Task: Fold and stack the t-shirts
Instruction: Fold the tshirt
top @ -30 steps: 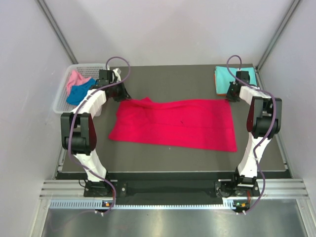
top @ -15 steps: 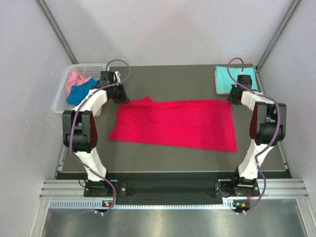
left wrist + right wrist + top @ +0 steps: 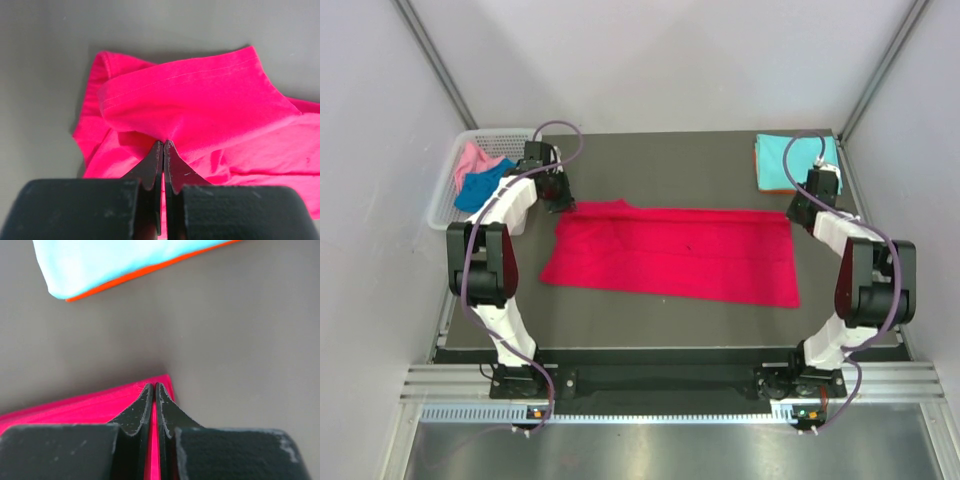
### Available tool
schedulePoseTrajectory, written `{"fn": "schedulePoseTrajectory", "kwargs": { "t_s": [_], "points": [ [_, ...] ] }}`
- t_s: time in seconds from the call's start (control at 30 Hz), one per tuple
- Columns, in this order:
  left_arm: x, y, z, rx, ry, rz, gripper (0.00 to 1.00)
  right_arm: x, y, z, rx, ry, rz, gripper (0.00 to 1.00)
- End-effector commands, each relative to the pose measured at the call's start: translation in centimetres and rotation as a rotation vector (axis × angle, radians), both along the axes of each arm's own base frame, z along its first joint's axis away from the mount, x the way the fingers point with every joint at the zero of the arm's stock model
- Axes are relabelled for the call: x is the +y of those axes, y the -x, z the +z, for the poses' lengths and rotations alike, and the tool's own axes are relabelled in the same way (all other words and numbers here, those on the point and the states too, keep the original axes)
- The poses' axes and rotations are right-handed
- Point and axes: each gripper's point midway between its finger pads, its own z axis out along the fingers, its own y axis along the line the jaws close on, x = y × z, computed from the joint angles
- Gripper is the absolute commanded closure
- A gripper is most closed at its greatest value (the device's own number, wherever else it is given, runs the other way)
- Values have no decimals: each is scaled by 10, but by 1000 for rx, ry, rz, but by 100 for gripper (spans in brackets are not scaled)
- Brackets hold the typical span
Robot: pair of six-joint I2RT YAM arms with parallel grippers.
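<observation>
The crimson red t-shirt (image 3: 670, 252) lies spread wide across the middle of the table. My left gripper (image 3: 563, 197) is shut on its far left corner; in the left wrist view the cloth (image 3: 200, 100) bunches up into the closed tips (image 3: 163, 143). My right gripper (image 3: 797, 212) is shut on the far right corner (image 3: 75, 407), with red cloth between the closed tips (image 3: 154, 386). The light turquoise t-shirt (image 3: 790, 155) lies folded on the orange t-shirt (image 3: 150, 271) at the back right. The pink t-shirt (image 3: 472, 160) and the royal blue t-shirt (image 3: 485, 185) lie crumpled in the basket.
A white lattice basket (image 3: 445, 195) stands off the table's back left corner. The dark table (image 3: 660, 165) is bordered by pale walls at the left, right and back. The folded stack lies just beyond my right gripper.
My right gripper has moved up with the red shirt's far right corner. The bump at the shirt's far left has flattened and the far edge is straighter.
</observation>
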Motion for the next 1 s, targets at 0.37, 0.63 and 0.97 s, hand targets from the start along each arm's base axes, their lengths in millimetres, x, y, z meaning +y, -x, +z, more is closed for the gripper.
{"fn": "schedulePoseTrajectory", "kwargs": {
  "t_s": [0.37, 0.63, 0.97],
  "points": [
    [5, 32, 3, 56, -51, 0, 100, -2, 35, 18, -96, -4, -65, 100],
    [6, 42, 5, 70, -56, -2, 100, -3, 53, 10, -46, -12, -92, 100],
    [0, 61, -10, 115, -60, -19, 100, 6, 75, 0, -19, -53, -83, 98]
  ]
}}
